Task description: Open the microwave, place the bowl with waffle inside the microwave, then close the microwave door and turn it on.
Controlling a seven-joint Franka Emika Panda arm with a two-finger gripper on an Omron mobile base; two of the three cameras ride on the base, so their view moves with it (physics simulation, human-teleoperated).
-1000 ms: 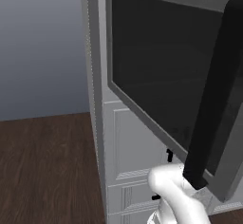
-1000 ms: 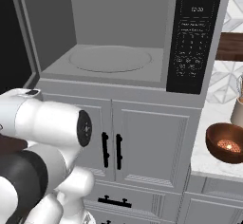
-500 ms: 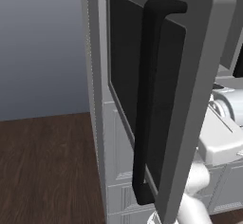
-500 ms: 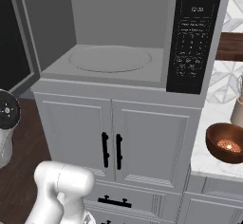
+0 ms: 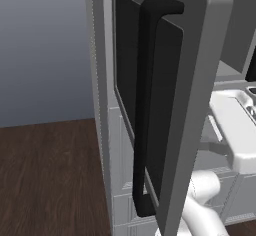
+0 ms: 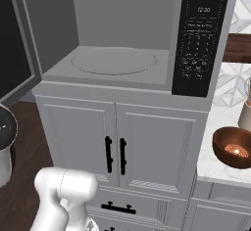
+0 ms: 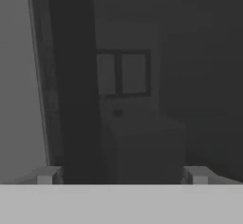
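On counter: 1 bowl (image 6: 234, 147); 1 microwave (image 6: 122, 39), door (image 5: 165, 95) open.

Arm casing (image 6: 63, 191): smooth matte white, a thin seam at the elbow and dark markings near the base, no cables or screws that can be made out. Lower link is a fat rounded tube that bends like an elbow, with a blunt domed cap at the bend.

Left base view, to the right of the microwave door: another white link (image 5: 200, 205), rounded and tubular, and above it a flatter white block (image 5: 237, 130) with bevelled edges and a shallow recessed panel on its upper face; a small dark detail at its top corner, too small to read.

Round dark joint face (image 6: 5, 127), glossy black-grey disc, with a pale grey cylinder under it.

Fingers (image 7: 47, 175): two small pale grey squared tips with lighter pads.
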